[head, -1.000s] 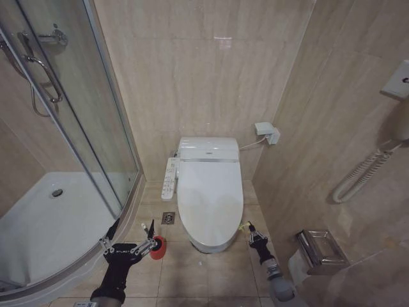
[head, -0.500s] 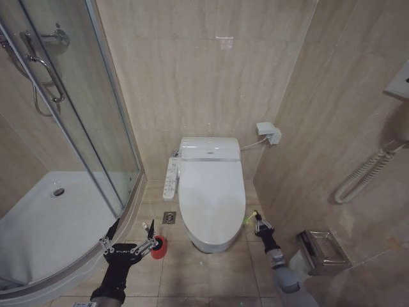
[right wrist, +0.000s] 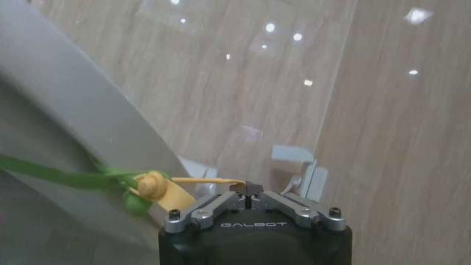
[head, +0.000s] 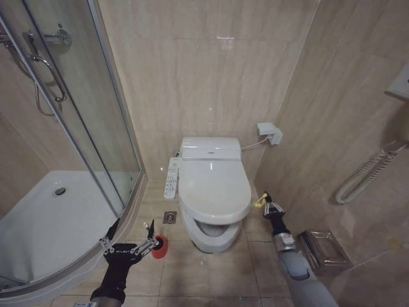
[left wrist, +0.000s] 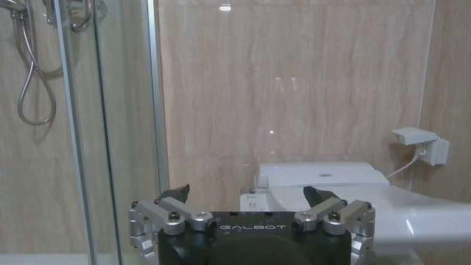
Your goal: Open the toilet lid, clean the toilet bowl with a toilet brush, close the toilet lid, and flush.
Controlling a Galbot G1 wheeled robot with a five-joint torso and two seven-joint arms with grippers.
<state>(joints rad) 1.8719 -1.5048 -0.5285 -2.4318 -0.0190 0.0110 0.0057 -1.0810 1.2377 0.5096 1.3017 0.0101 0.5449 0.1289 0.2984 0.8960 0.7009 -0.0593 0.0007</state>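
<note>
Two grippers are working low over the tiled floor [head: 211,268]; the right gripper [head: 266,202] is sitting just beside the right edge of the toilet lid [head: 214,188], its fingers pinched together on a yellow tab [right wrist: 165,190] tied to a green band [right wrist: 52,174]; the lid's front edge is standing tilted above the toilet bowl [head: 211,233]; the left gripper [head: 131,246] is hanging with fingers spread wide and holding nothing, close to the toilet brush [head: 155,243] in its red holder, between the shower tray [head: 45,224] and the bowl.
</note>
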